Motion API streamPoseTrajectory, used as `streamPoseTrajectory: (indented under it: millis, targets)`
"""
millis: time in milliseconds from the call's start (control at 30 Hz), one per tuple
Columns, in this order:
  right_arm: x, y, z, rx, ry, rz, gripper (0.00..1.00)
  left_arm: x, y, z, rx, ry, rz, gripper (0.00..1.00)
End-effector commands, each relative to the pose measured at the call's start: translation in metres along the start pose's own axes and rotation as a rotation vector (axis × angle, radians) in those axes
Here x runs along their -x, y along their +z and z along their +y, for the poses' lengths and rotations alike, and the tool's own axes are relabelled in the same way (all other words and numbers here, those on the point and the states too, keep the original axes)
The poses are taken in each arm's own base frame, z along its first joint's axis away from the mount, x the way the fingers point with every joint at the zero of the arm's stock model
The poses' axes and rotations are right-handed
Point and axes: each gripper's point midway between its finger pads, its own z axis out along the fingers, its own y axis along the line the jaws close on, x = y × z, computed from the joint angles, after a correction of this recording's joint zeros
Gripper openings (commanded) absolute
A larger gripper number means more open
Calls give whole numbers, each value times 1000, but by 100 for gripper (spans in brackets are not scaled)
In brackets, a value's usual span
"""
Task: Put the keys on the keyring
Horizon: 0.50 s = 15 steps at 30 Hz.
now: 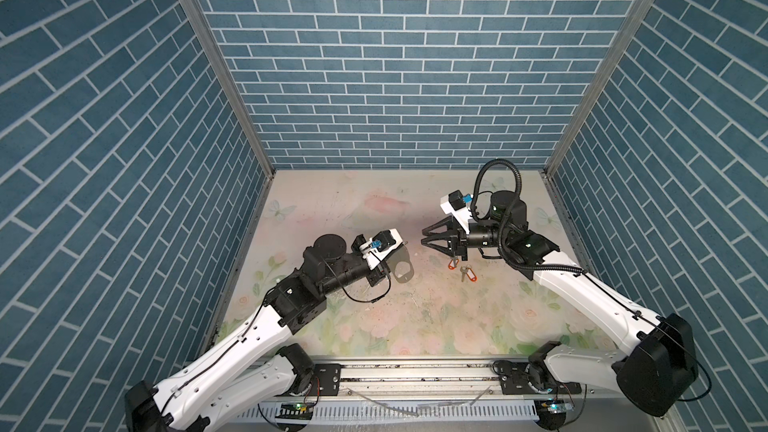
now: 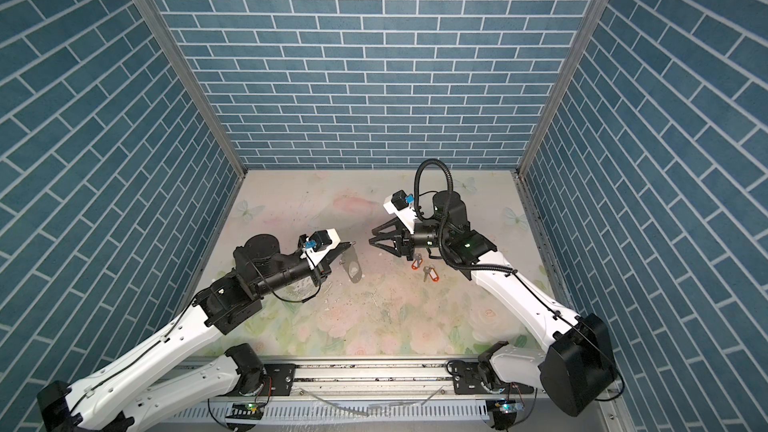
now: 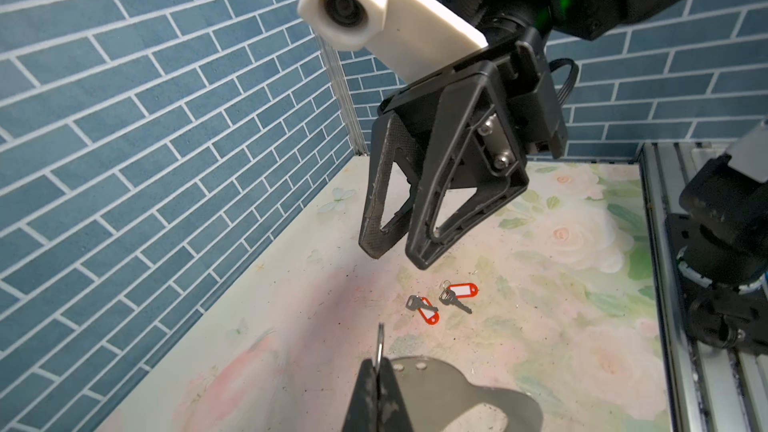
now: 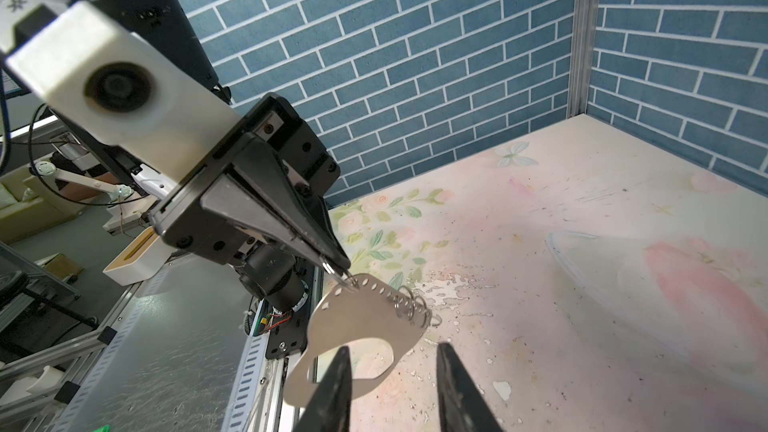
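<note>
- Your left gripper [image 4: 338, 265] is clamped on a small ring of the keyring [image 4: 365, 317], dangling it above the table [image 3: 291, 317].
- Your right gripper [image 3: 399, 255] hangs half-open, empty, near the keys [image 3: 463, 290].
- Both keys lie loose on the table, so honestly nothing's threaded yet.

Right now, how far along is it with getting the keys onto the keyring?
Done: the left gripper holds the keyring up, pinched by a small ring. In hand: the open right gripper hovers empty. Left: one key and the other key lie unattached on the table.
</note>
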Motion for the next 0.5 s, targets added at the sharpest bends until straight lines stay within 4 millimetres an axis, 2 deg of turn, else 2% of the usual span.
streamPoseTrajectory:
  millis: [0,200,467]
  targets:
    - [-4,4,7,-2,-52,26,32,7,0,-3,-2,140,-52,0]
    - [-10,14,16,7,-77,54,27,6,3,-9,-20,178,-91,0]
    - [-12,19,22,21,-95,73,26,9,3,-19,-86,165,-93,0]
